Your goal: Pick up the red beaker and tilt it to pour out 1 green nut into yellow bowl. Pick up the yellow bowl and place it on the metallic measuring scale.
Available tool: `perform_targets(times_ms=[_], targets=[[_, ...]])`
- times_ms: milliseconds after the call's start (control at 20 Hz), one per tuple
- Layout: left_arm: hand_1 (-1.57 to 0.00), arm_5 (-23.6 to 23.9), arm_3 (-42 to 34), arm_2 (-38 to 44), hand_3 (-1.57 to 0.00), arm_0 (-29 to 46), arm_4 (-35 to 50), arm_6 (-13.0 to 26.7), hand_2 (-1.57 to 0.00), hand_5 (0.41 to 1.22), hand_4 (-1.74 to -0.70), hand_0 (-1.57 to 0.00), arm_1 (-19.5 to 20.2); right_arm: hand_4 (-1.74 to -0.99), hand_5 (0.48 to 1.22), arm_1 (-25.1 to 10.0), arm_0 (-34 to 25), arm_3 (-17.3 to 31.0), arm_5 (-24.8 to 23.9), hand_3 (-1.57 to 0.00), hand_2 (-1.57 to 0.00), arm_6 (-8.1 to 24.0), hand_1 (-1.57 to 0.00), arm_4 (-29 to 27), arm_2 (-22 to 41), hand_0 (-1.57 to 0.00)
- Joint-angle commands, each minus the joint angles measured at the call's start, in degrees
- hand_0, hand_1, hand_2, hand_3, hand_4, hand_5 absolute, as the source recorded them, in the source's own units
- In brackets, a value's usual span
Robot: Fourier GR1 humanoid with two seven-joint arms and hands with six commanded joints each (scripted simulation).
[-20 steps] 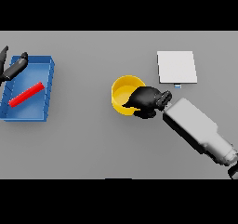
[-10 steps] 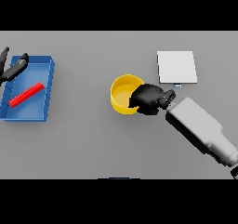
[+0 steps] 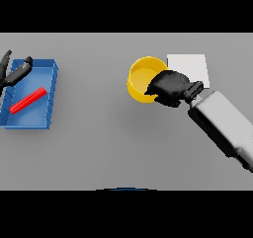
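While the grey bench (image 3: 123,148) carries everything in view, the step in hand is judged to be the second one: moving the bowl to the scale. At the far left sits a blue tray (image 3: 49,91) holding a red bar-shaped item (image 3: 28,99), which may be the beaker lying flat, though its form is too plain to confirm. The left robot hand (image 3: 14,73) shows at the tray's upper left corner with fingers straight and spread, holding nothing. To the right, the scale (image 3: 190,66) appears as a pale square plate, partly covered at its lower edge. The yellow bowl (image 3: 141,76) stands just beside the scale's left edge, apparently touching or slightly overlapping it; whether it is lifted clear of the bench cannot be told. The right robot hand (image 3: 170,88) is curled round the bowl's right rim, gripping it. No nut can be made out inside the bowl. The next move calls for carrying the bowl a short way right and setting it squarely on the plate. No brand, label or writing is legible anywhere.
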Motion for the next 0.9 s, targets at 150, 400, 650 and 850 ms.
perform_targets(times_ms=[150, 400, 650, 850], targets=[[0.0, 0.47, -0.4, 0.24, 0.0, 0.72, 0.29, -0.44, 0.0, 0.688, -0.72, 0.0, 0.13, -1.74, 1.22, 0.15, 0.36, 0.11, -0.48, -1.16, -1.52, 0.64, -1.57, -0.1, -0.69, -1.56], [0.0, 0.66, -1.72, 0.33, 0.0, 0.64, 0.47, 0.23, 0.0, 0.715, -0.73, 0.0, 0.77, -1.741, 1.221, -2.21, -2.29, 4.72, -3.98, -1.15, -1.54, -0.23, -1.57, 0.48, -3.64, -1.57], [0.0, 0.56, -1.46, 0.57, 0.0, 0.6, 0.81, 1.67, 0.0, 0.727, -0.73, 0.0, 1.18, -1.741, 1.221, -3.41, -3.74, 11.98, -7.57, -1.14, -1.54, -1.55, -1.57, 0.89, -5.97, -1.57], [0.0, 0.88, -2.42, 0.47, 0.0, 0.75, 0.71, 1.78, 0.0, 0.735, -0.73, 0.0, 1.46, -1.741, 1.221, -3.37, -4.6, 19.51, -12.09, -1.15, -1.54, -2.83, -1.57, 2.13, -6.98, -1.57]])
